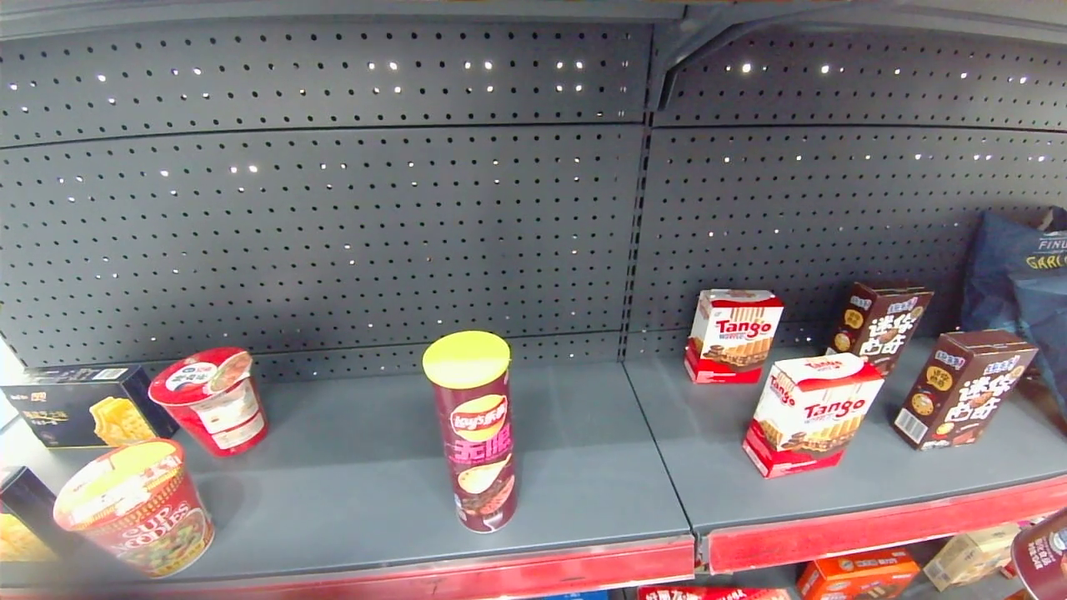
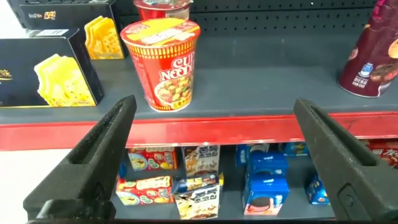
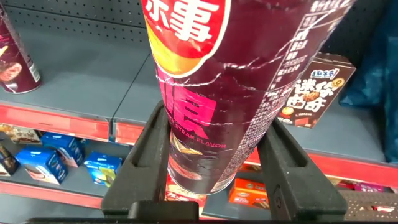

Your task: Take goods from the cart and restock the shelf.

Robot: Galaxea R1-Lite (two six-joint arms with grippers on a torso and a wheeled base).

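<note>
ok so the right hand has its fingers pinched onto the lower part of a tall maroon chip can, one finger on each side, and the can is tipped back toward me. In the head view that can peeks in at the 4 o'clock corner, down below the shelf and out past its red lip, so it's not on the shelf yet. The left hand is spread wide with nothing in it, sitting in front of the lip near the cup noodles. On the shelf there's a matching chip can standing near the middle, wafer boxes off at its 3 o'clock, brown boxes further out the same way, and cup noodles at its 8 o'clock. My guess at what bites from here: the grip is low on a tall, slick tube, so the top could lean further or the can could slide in the fingers once it gets lifted. Coming up from under, it could also clip the lip, and a sloppy set-down could bump the front wafer box or the standing can over.
</note>
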